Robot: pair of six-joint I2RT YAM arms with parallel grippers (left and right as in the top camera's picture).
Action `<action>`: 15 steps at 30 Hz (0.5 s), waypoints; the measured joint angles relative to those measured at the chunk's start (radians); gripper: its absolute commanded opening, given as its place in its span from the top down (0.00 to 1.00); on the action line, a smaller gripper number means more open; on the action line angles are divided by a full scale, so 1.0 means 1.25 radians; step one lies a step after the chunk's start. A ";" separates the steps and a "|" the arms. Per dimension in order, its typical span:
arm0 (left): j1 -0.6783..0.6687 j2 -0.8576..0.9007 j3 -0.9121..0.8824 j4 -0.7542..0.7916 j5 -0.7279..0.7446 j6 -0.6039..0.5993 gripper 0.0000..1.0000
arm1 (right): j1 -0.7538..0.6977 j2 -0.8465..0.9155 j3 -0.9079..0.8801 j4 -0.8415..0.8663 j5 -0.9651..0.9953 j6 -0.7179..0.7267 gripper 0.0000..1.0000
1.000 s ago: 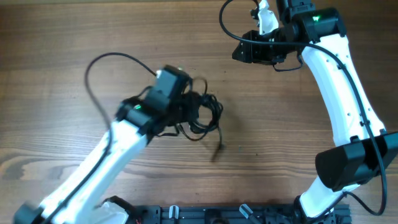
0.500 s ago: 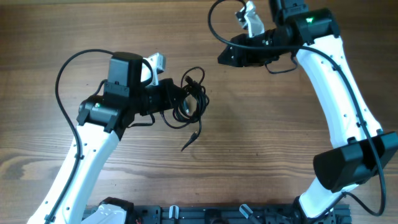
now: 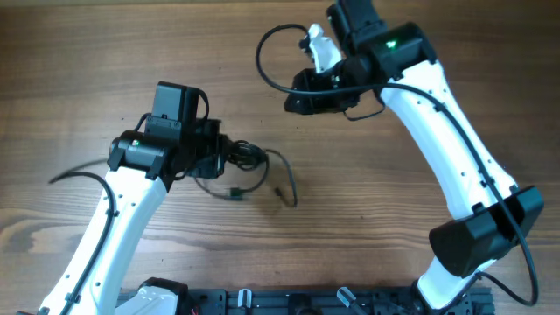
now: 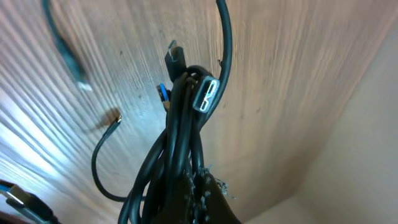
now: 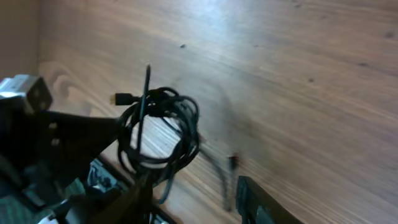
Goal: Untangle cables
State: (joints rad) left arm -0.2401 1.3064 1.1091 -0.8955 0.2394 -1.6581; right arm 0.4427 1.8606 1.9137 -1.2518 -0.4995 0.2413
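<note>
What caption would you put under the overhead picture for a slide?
Left gripper shut on the tangled cables; right gripper open, apart, above the wooden table.

A wooden table [image 3: 367, 241] of warm brown is seen from overhead to fill the whole view, its grain laid in long streaks from left to right. In the left wrist view the wood is washed by a bright, whitish glare [image 4: 28, 155] at the lower left, and a plain pale beige surface [image 4: 367, 149] is seen past the table's edge at the right. In the right wrist view a soft sheen [image 5: 211, 15] is cast on the wood, and a flat tan surface [image 5: 17, 31] is shown beyond the edge at the upper left.
</note>
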 measured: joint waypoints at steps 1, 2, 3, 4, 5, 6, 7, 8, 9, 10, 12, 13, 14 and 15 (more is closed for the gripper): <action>0.000 0.000 0.000 0.006 -0.005 -0.054 0.96 | 0.006 0.000 0.000 0.003 -0.005 0.006 0.58; 0.000 0.000 0.000 0.022 -0.008 -0.104 0.96 | 0.012 0.000 0.000 0.006 -0.008 0.014 0.59; 0.000 0.000 0.000 0.040 -0.009 -0.136 0.96 | 0.016 0.000 0.000 0.009 -0.013 0.022 0.60; 0.000 0.000 0.000 0.058 -0.011 -0.166 0.96 | 0.023 0.000 -0.001 0.014 -0.013 0.029 0.61; 0.000 0.000 0.000 0.069 -0.013 -0.183 0.96 | 0.030 0.000 -0.004 0.022 -0.018 0.037 0.61; 0.000 0.000 0.000 0.076 -0.018 -0.197 0.96 | 0.038 0.000 -0.011 0.033 -0.024 0.041 0.62; 0.000 0.000 0.000 0.079 -0.026 -0.208 0.96 | 0.049 0.000 -0.024 0.049 -0.034 0.045 0.63; 0.000 0.000 0.000 0.080 -0.040 -0.218 0.96 | 0.060 0.000 -0.039 0.065 -0.044 0.054 0.64; 0.000 0.000 0.000 0.080 -0.054 -0.226 0.96 | 0.068 0.000 -0.049 0.074 -0.049 0.058 0.64; 0.000 0.000 0.000 0.081 -0.065 -0.240 0.96 | 0.086 0.000 -0.075 0.108 -0.060 0.078 0.66; 0.000 0.000 0.000 0.082 -0.089 -0.260 0.96 | 0.099 0.000 -0.104 0.149 -0.067 0.102 0.68; 0.000 0.000 0.000 0.083 -0.093 -0.266 0.96 | 0.102 0.000 -0.114 0.163 -0.070 0.111 0.69; 0.000 0.000 0.000 0.085 -0.100 -0.271 0.96 | 0.106 0.000 -0.124 0.176 -0.070 0.122 0.70; 0.000 0.000 0.000 0.087 -0.105 -0.276 0.96 | 0.110 0.000 -0.134 0.189 -0.071 0.133 0.70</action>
State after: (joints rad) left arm -0.2401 1.3064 1.1091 -0.7864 0.1078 -2.0033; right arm 0.5808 1.8606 1.7466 -1.0157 -0.5880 0.4072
